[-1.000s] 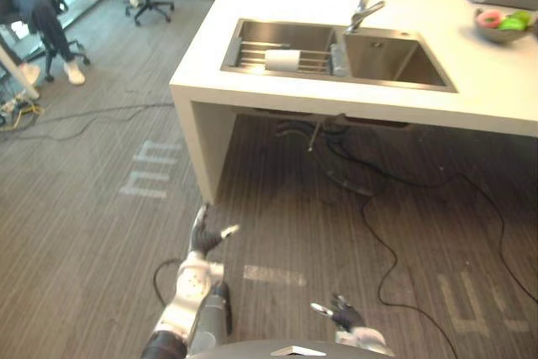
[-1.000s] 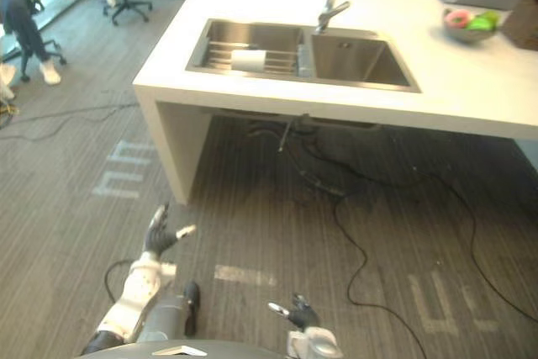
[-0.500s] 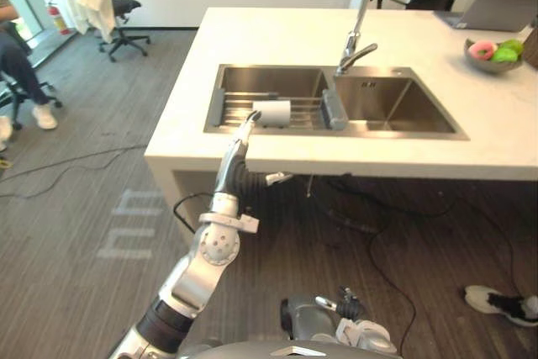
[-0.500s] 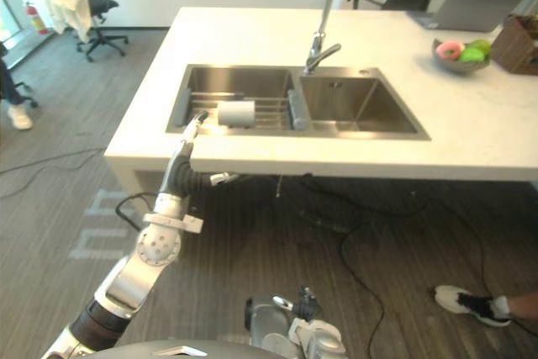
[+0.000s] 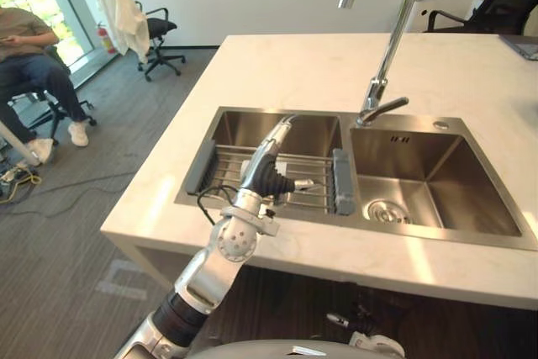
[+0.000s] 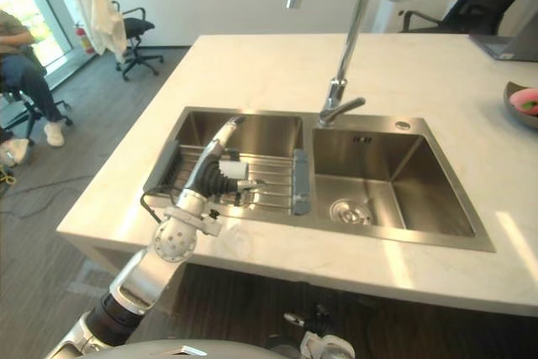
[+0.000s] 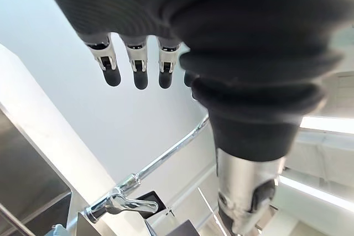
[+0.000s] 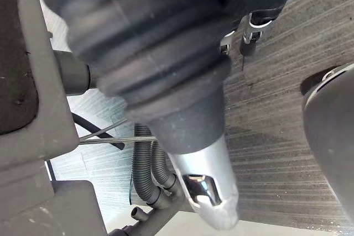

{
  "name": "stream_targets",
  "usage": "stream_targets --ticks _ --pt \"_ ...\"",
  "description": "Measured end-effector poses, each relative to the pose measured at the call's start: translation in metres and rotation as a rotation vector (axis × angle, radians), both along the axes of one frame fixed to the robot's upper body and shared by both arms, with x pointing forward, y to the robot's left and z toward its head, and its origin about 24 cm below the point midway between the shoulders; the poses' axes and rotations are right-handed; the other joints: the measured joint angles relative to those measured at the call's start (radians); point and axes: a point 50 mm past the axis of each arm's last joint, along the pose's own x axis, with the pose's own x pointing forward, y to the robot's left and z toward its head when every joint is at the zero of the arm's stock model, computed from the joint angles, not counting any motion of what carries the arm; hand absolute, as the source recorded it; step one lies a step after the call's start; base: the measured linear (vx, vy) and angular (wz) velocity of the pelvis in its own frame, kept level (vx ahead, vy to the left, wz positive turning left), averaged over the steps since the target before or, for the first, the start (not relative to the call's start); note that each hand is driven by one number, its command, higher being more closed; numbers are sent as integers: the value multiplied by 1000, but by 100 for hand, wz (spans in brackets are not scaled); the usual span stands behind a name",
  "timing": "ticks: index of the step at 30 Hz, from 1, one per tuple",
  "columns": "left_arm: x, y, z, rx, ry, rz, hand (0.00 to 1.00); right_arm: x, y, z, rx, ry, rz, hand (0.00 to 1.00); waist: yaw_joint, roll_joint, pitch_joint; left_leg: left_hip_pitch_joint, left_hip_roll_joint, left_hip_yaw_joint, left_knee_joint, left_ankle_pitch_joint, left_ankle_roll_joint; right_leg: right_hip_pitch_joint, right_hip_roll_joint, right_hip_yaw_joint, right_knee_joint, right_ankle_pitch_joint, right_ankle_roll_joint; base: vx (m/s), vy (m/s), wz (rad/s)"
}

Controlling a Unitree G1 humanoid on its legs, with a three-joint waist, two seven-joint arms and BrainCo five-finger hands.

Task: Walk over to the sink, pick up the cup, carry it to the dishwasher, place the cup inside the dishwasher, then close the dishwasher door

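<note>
So the cup [image 6: 239, 171] is lying on the wire rack [image 5: 315, 176] in the left basin of the sink [image 5: 437, 166], left of centre in the head views, but it's mostly hidden. The left hand [image 5: 269, 161] sits right over it and only a sliver of white peeks out beside the dark wrist cover. I honestly can't tell if the hand is touching the cup or just above it. The hand looks wide: fingers [image 7: 135, 67] are straight, pointing toward the back of the basin, and the thumb sticks out to the right across the rack, wrapped around nothing. The right hand [image 8: 155, 59] is low at the bottom edge, down under the counter [image 5: 294, 73], and I can't tell how it's set. The faucet [image 5: 388, 48] arcs up through the top centre with its top cut off. A seated person [image 5: 34, 65] is half cropped at the upper left, near an office chair [image 5: 155, 35] draped with white cloth. Compared to half a second ago, the camera has moved in much closer. The left hand was only at the counter's front edge with the cup in plain view, and now it's over the rack covering it.
</note>
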Motion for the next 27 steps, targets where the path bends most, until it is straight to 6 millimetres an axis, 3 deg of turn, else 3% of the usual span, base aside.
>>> stream_targets --ticks 1,3,4,10,17,21,27 --pt "-1 -7 4 16 -15 -39 0 -3 -4 0 -7 8 -13 0 -6 6 -17 -10 -34 -10 -191 53 -24 -10 3 -4 -18 8 9 249 54 11" --pt "0 -9 4 52 -26 -62 0 -7 -4 -2 -1 17 -35 0 -15 0 -43 37 -66 -21 -337 99 -40 -34 -9 0 -25 9 22 173 73 12" --pt "2 -7 3 75 -23 -63 0 -9 -4 -2 0 22 -41 0 -19 -19 -41 51 -82 -10 -382 124 -30 -42 -20 8 -30 12 31 113 73 0" --pt "8 7 -16 214 45 -67 0 -13 8 -6 33 50 -32 0 -13 -56 -48 81 -107 52 -424 122 -17 -45 -36 78 -64 34 52 10 74 -28" --pt "23 32 -63 448 249 -28 0 -13 8 -6 22 78 28 0 -53 -63 -49 145 -130 77 -506 154 -6 -13 -43 85 -120 67 60 -23 24 -10" --pt "30 44 -68 496 278 0 0 -21 7 -8 11 120 66 0 -57 -72 -54 154 -134 78 -527 163 -4 -10 -46 84 -128 69 63 0 0 0" --pt "51 58 -52 548 230 65 0 -20 7 -8 12 120 69 0 -76 -77 -53 182 -142 105 -549 163 -2 18 -50 95 -169 87 68 3 6 -7"
